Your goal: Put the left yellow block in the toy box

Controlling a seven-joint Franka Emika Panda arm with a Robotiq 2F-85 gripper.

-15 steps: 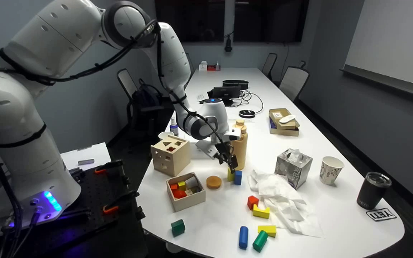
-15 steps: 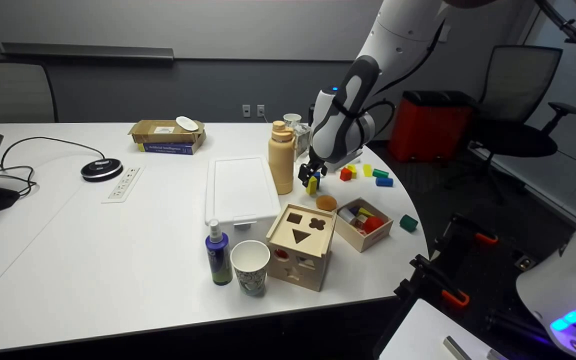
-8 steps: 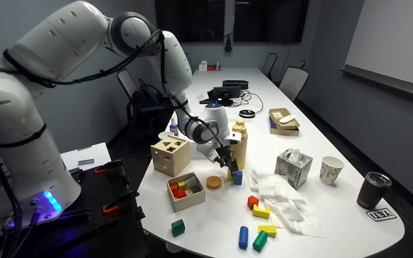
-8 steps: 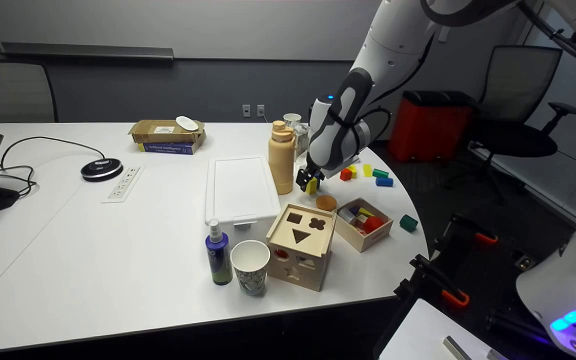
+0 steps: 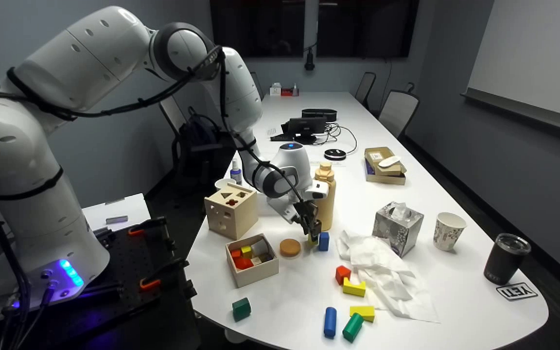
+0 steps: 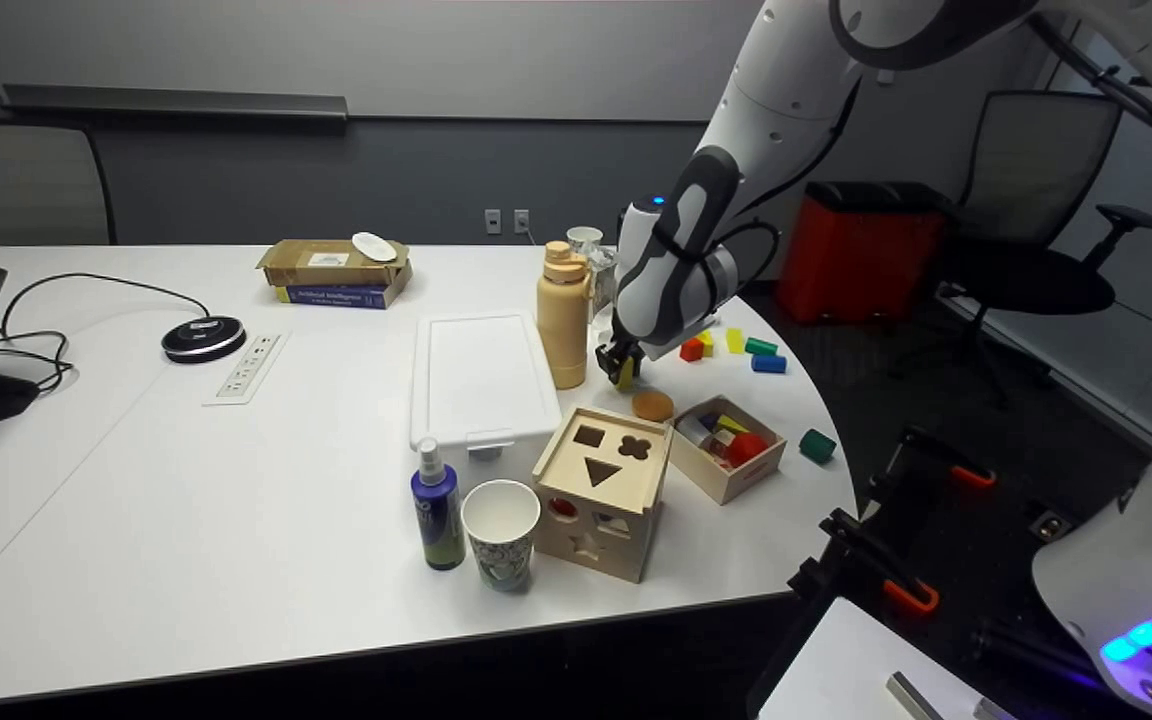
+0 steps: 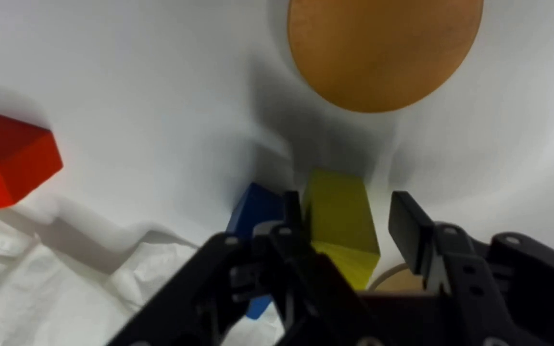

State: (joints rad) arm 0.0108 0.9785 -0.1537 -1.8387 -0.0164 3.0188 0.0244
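Note:
The left yellow block [image 7: 342, 206] stands upright on the white table, with my gripper [image 7: 347, 204] down around it. In the wrist view the left finger is close against the block's side, while a visible gap separates the block from the right finger [image 7: 409, 230]. The block's lower end [image 5: 312, 240] peeks out below the fingers in an exterior view; its top is mostly covered there. The toy box [image 6: 601, 490], a light wood cube with shaped holes, stands apart from the gripper, nearer the robot's base.
A blue block [image 7: 258, 209] is right beside the left finger. Close behind stands a tan bottle [image 6: 563, 320]. An orange disc [image 5: 289, 247] and a wooden tray [image 5: 258, 274] of blocks lie nearby, with a white lidded bin [image 6: 484, 380] by the toy box. Crumpled tissue [image 5: 382, 272] spreads past the blue block.
My gripper has come down lower over the yellow block, and its fingers have drawn closer together around it. The other objects have stayed in place.

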